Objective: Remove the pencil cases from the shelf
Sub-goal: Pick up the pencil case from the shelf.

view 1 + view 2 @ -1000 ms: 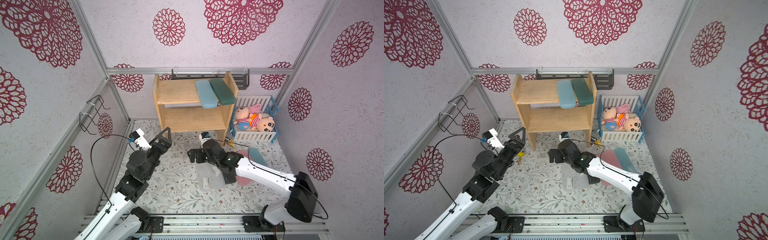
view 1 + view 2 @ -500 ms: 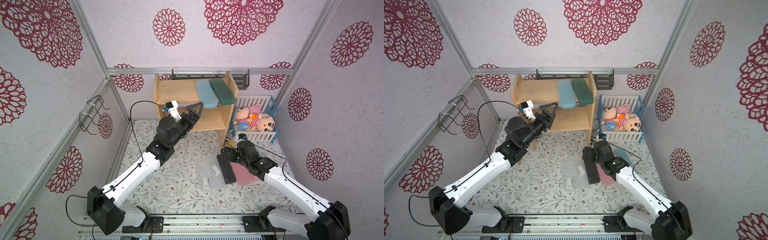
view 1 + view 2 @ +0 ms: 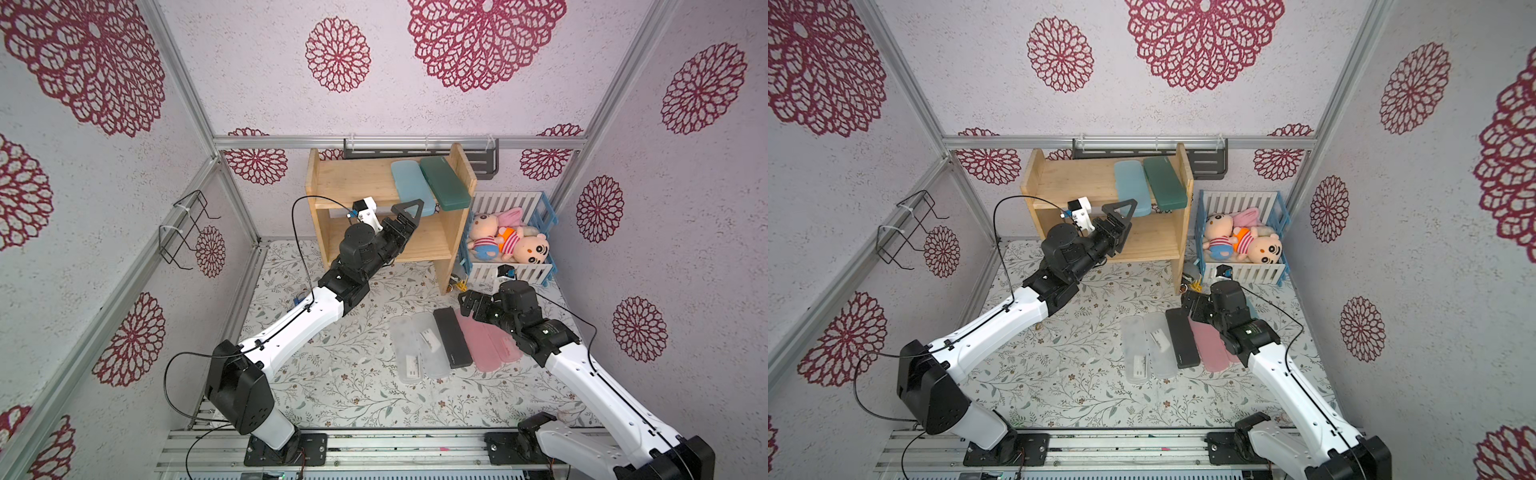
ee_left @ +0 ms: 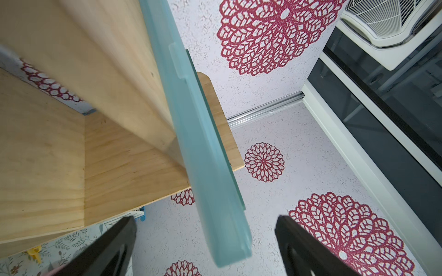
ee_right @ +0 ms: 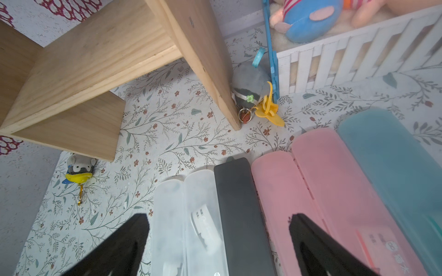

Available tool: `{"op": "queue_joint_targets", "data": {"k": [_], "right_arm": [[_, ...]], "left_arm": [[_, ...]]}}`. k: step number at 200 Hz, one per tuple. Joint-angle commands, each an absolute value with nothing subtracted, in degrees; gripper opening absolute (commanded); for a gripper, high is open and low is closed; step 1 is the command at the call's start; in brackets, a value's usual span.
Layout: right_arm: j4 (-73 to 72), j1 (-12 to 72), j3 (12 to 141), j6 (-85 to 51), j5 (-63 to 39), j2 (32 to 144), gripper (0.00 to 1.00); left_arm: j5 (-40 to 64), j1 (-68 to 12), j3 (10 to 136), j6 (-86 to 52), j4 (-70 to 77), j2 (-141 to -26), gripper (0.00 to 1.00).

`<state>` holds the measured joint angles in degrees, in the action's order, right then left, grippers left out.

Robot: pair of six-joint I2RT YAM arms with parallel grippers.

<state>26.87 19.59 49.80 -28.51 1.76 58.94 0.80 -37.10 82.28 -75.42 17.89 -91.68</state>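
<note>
1. Now that the slim black plastic pencil case (image 3: 452, 337) is set down, it lies flat on the floral mat (image 3: 353, 374), between the two frosted white cases (image 3: 419, 349) on its left and the two pink cases (image 3: 490, 345) on its right. The right gripper (image 3: 466, 305) is held spread and empty above its far end.
2. The left arm, drawn back a second ago, is now stretched to the light wooden two-tier shelf (image 3: 357, 183). The left gripper (image 4: 205, 221) is spread astride the near end of the light blue case (image 3: 409, 187), not yet closed.
3. Six cases are thus judged removed, a second blue case (image 5: 394, 167) lying right of the pink ones. Two are left on the top tier, the light blue one and the dark green case (image 3: 444, 183) at its right.
4. Plush toys (image 3: 507, 243) are held in the white-and-blue slatted crate (image 3: 544, 216), right of the shelf.
</note>
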Motion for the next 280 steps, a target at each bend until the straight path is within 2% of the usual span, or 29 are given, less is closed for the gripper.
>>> {"op": "queue_joint_targets", "data": {"k": [1,36,65,104,128,137,153,175,225,280], "right_arm": [[26.98,18.24,49.82,-26.12,0.1,57.53,0.99],[27.25,17.14,49.32,-25.6,-0.72,56.84,0.99],[27.36,16.57,49.01,-25.31,-1.18,56.4,0.99],[27.55,16.18,48.43,-25.31,-1.49,55.71,0.99],[27.6,16.08,48.5,-25.4,-1.58,55.39,0.99],[27.64,16.08,48.37,-25.4,-1.58,55.36,0.99],[27.68,16.08,48.39,-25.32,-1.23,55.17,0.99],[27.77,16.08,48.1,-25.2,-0.64,54.77,0.99],[26.33,16.51,48.45,-24.16,-5.78,52.32,0.99],[24.52,23.62,52.27,-27.48,-4.08,46.45,0.99]], "left_arm": [[0.71,-37.62,84.12,-75.62,20.42,-92.76,0.9],[0.46,-37.55,84.81,-76.72,21.06,-93.62,0.66],[-0.24,-37.57,84.5,-76.93,21.18,-93.45,0.58],[-0.26,-37.55,84.19,-76.82,22.06,-93.25,0.4],[-0.2,-37.52,83.85,-76.73,22.62,-93.08,0.26],[-0.22,-37.57,83.63,-76.74,22.97,-92.99,0.17],[-0.18,-37.53,83.23,-76.77,23.54,-92.81,0.06],[-0.05,-37.53,82.67,-76.81,24.07,-92.38,0.0],[-0.75,-37.45,74.83,-73.44,29.4,-88.0,0.0],[-10.32,-37.36,55.14,-58.27,19.86,-67.29,0.0]]}}
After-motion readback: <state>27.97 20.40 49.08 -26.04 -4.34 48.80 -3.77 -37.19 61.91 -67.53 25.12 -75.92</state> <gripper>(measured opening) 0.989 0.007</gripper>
